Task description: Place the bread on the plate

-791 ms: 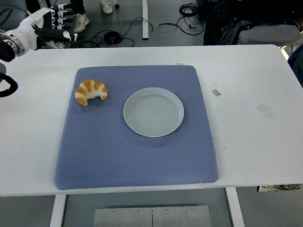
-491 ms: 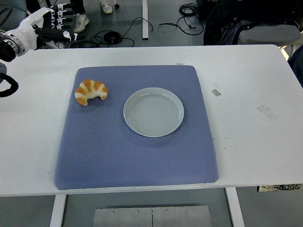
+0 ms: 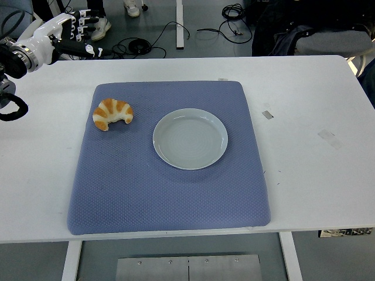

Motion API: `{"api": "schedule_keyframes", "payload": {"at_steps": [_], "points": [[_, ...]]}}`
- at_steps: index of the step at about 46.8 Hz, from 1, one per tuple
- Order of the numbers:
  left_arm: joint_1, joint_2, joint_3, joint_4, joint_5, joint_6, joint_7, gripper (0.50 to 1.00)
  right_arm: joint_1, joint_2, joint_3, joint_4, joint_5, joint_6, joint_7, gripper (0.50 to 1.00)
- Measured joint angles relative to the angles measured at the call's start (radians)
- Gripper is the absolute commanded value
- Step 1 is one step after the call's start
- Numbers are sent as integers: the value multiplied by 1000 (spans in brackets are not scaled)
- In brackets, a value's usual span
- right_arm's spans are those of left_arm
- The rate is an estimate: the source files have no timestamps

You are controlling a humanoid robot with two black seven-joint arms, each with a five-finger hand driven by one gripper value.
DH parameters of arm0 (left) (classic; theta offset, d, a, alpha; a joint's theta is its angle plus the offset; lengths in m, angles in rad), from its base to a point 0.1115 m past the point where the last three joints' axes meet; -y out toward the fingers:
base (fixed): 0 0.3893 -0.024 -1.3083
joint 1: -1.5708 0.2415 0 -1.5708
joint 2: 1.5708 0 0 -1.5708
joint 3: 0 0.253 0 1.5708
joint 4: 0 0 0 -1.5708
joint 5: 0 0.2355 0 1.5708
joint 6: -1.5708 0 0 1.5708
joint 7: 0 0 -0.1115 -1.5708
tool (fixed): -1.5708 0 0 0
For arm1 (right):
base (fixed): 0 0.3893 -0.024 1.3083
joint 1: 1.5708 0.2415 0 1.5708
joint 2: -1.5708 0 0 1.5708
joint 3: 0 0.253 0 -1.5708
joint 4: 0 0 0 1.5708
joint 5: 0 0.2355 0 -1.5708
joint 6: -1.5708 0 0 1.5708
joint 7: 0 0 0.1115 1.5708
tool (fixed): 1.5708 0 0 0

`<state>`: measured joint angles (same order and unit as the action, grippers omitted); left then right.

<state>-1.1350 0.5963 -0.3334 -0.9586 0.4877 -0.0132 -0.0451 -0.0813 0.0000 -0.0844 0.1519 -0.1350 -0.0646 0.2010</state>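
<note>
Since a moment ago my left hand [image 3: 73, 34] has swung a little rightward above the table's far left corner, fingers [image 3: 88, 26] apart and holding nothing. Approach is the step in hand: nothing is grasped yet. That croissant [image 3: 112, 113] lies on the blue mat [image 3: 170, 193], near its left edge, just beside the empty plate [image 3: 190, 139] but not touching it. Next I reckon I must come down and toward me over the croissant, keep my fingers spread, then close around its curved body. My right hand isn't in sight.
</note>
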Motion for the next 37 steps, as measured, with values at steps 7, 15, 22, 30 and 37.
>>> {"api": "schedule_keyframes", "payload": {"at_steps": [7,15,22,30,37], "points": [[-44,40,89,-7,0,-14,-10,974,0,0,0,0,0,0,0,1000],[-46,53,117,-17,24,-60,-12,974,0,0,0,0,0,0,0,1000],[-28,50,117,-44,89,-59,-4,968,0,0,0,0,0,0,0,1000],[-23,63,130,-83,103,-58,0,961,0,0,0,0,0,0,0,1000],[-37,101,182,-112,105,-57,-7,964,0,0,0,0,0,0,0,1000]]}}
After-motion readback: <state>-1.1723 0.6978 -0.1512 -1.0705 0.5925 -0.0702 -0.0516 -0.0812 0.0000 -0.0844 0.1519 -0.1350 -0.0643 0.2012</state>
